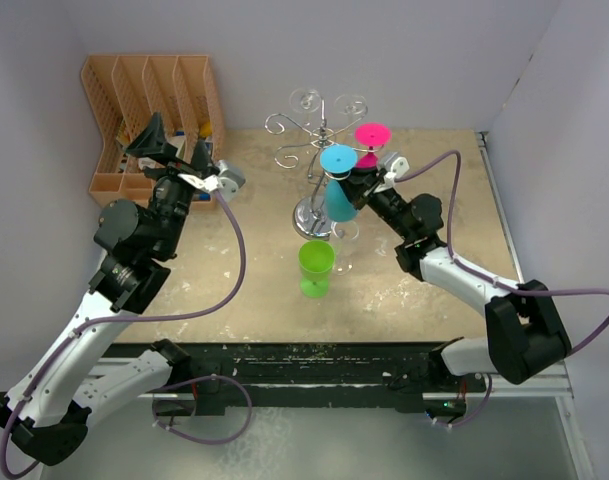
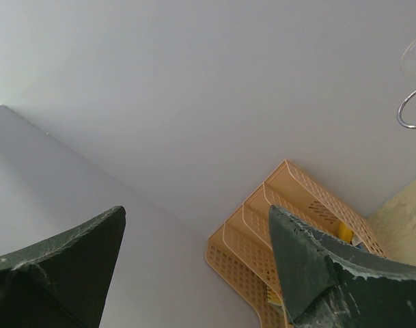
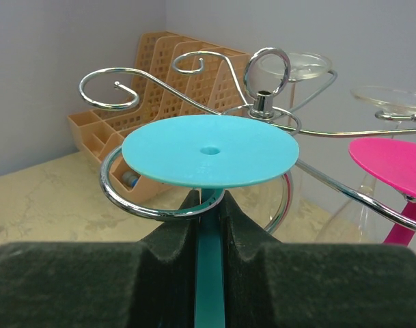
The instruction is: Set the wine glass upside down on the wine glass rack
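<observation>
Inverted turquoise wine glass [image 3: 209, 150], round foot over a chrome rack [image 3: 262, 104] loop, stem pinched by right gripper [image 3: 209, 205], left gripper [image 2: 194, 225] spread wide.

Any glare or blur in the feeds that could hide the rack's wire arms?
Right wrist: right gripper near-field soft, cyan wine glass foot and wine glass rack sharp, small chrome highlights. Top external: even light, soft shadows; clear glass faint against the wall. Left wrist: left gripper dark, mostly blank wall, one rack curl at the edge.
</observation>
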You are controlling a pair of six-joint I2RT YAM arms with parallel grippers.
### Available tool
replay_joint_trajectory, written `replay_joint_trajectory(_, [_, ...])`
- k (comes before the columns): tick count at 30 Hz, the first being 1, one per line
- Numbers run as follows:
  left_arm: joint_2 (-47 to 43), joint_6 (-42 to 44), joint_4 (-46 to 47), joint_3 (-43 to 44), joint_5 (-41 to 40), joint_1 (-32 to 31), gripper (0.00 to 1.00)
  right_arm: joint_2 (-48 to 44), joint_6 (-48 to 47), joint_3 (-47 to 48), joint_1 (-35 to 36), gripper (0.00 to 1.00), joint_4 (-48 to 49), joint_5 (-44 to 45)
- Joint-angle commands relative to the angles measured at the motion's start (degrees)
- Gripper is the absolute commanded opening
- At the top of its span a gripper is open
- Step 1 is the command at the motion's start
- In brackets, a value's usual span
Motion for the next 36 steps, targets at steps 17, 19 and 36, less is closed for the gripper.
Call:
replay_joint_trajectory(17, [-0.06, -1.60, 1.01, -0.56, 0.88, 0.40, 0.88, 0.37, 2.03, -2.03, 0.30, 0.00, 8.28, -6.60])
replay_joint_trajectory(19, [-0.01, -1.60, 1.08, -0.60, 0.88, 0.43, 0.88, -0.19, 2.12, -2.58, 0.26, 0.00, 8.54, -6.49])
replay_joint_trajectory(36, [0.40, -1.69, 0.61, -0.70, 1.15, 0.43, 0.88, -2.40, 4.01, -3.84, 0.26, 0.00, 8.59, -10.09])
